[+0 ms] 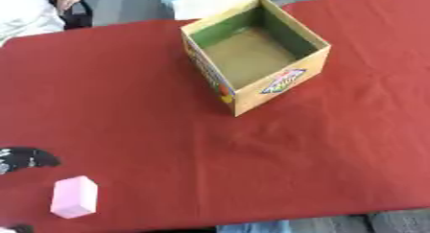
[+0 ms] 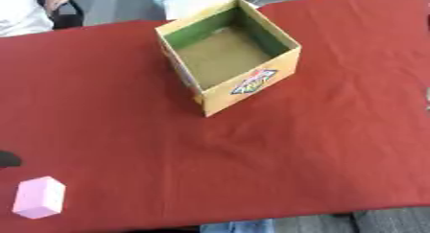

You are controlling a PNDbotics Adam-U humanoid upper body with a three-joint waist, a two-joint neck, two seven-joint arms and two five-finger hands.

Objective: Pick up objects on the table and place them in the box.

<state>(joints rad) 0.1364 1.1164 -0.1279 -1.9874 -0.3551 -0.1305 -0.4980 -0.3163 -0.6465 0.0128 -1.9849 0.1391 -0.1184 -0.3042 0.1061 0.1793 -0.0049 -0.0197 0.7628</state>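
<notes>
**Pink block sits just below your left hand**

Your left hand — fingers' spread not discernible — hovers just above-left of the pink block, long axis pointing away. The box lies far up-right; right hand is out of view.

A red cloth covers the worktop, creased in soft folds across its middle. Grey floor shows beyond the far edge, with something white and flat lying there. More grey floor shows past the near edge, lower right.
</notes>
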